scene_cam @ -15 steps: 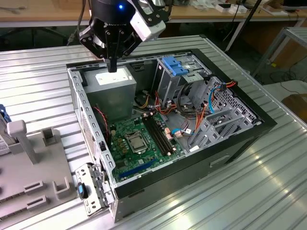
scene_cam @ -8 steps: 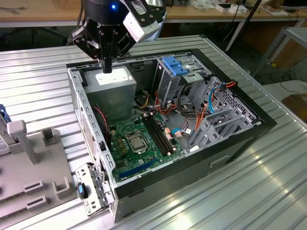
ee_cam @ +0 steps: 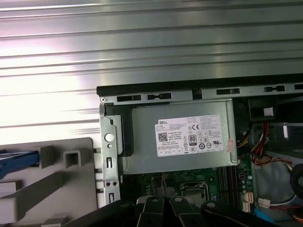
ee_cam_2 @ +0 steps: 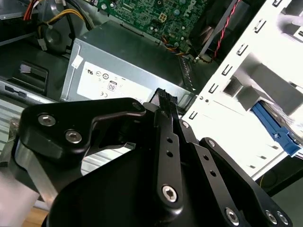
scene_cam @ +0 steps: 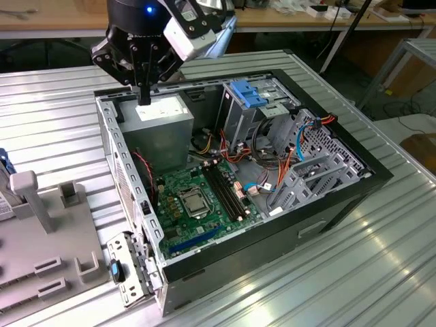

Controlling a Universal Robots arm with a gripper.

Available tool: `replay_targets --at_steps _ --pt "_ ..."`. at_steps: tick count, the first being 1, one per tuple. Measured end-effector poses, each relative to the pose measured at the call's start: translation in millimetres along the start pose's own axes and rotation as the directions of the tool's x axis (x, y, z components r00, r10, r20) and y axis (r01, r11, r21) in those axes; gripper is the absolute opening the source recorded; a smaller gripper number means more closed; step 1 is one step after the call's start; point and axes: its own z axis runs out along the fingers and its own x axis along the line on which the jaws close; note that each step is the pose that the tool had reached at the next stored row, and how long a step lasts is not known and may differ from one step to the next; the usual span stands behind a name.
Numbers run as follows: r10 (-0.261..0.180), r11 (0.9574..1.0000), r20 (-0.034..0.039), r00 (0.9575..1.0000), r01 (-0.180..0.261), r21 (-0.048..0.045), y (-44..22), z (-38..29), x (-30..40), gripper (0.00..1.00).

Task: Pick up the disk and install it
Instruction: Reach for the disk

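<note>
My gripper hangs over the back corner of the open computer case, just above the grey power supply box. Its fingers are shut with nothing between them, and in the second wrist view the gripper tips meet over the power supply. The disk stands at the exterior view's left edge, in a grey holder outside the case, far from the gripper. Just its blue frame and a bit of white label show. The first wrist view shows the disk as a blue strip in the holder.
Inside the case are a green motherboard, a silver drive cage with blue clips, and red, orange and blue cables. The case sits on a ribbed metal table. A loose metal bracket lies by the case's near corner.
</note>
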Motion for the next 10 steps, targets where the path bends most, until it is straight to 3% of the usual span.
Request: replay_targets --at_steps 10 --pt "0.0 1.0 0.0 1.0 0.0 0.0 -1.0 -0.4 13.1 0.11"
